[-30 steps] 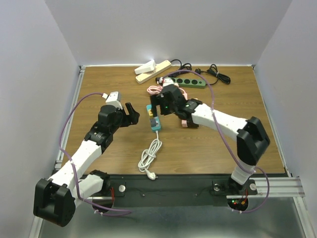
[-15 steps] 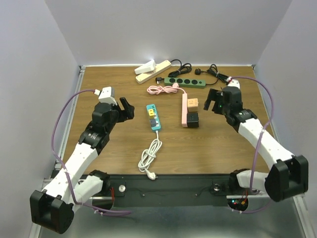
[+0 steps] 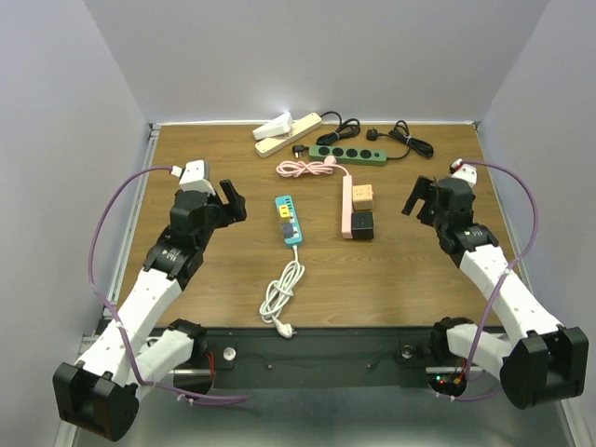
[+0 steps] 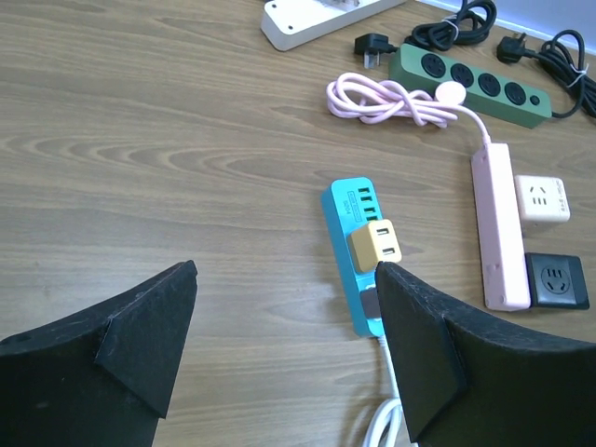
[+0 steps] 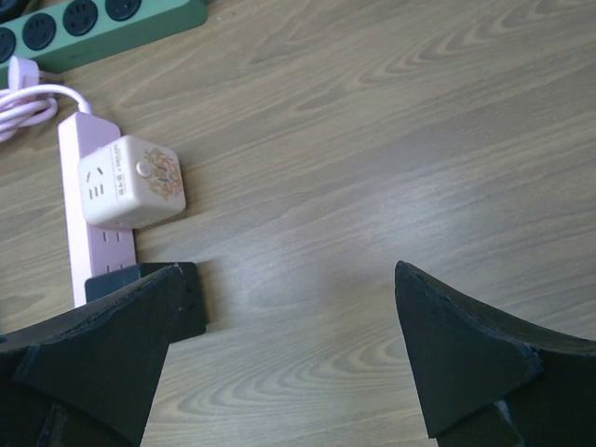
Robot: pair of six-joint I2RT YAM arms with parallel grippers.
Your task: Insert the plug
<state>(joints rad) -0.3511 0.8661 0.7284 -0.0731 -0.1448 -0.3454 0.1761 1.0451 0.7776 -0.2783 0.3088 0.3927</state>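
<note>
A teal power strip [image 3: 289, 219] lies mid-table with a yellow plug [image 3: 284, 212] seated in it; both also show in the left wrist view, strip [image 4: 346, 244] and plug [image 4: 376, 244]. Its white cable [image 3: 281, 296] coils toward the near edge. My left gripper [image 3: 231, 199] is open and empty, left of the strip. My right gripper [image 3: 420, 197] is open and empty, right of a pink power strip [image 3: 346, 207] that carries a white-and-orange cube adapter [image 3: 363, 196] and a black adapter [image 3: 362, 224].
A green power strip [image 3: 348, 153] with black cords [image 3: 402, 140] lies at the back. A white power strip [image 3: 289, 132] sits at the back left. A pink coiled cable [image 3: 303, 169] lies behind the pink strip.
My right arm has swung from over the teal strip far out to the right. The yellow plug now sits in the teal strip. My left gripper drew back slightly to the left.
</note>
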